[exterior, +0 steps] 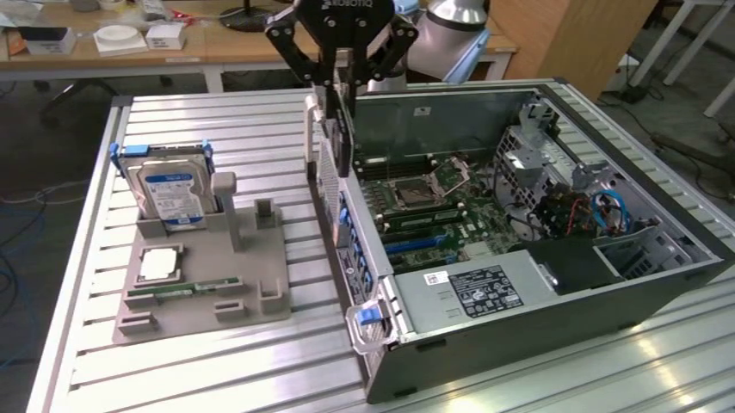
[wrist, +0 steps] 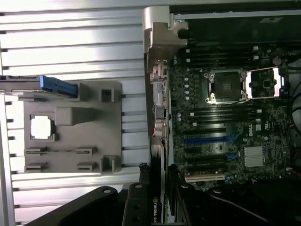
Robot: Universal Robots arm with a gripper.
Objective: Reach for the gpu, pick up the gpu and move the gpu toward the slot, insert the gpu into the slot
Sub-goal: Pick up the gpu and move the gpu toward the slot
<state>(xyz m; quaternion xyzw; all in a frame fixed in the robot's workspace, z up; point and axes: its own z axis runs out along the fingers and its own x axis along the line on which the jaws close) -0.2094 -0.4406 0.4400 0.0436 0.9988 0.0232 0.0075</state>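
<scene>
The tool (exterior: 341, 79) clamps the gpu (exterior: 333, 120), which hangs upright above the computer case's rear wall (exterior: 333, 202). The blue slot (exterior: 411, 244) lies lower on the motherboard (exterior: 466, 215), toward the exterior view's right and nearer.

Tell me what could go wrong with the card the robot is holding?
The gpu, pinched in the gripper, hangs right by the computer case's rear wall; it could bump that edge. The motherboard's slots lie close together, so the card might meet the wrong one or go in crooked.
</scene>
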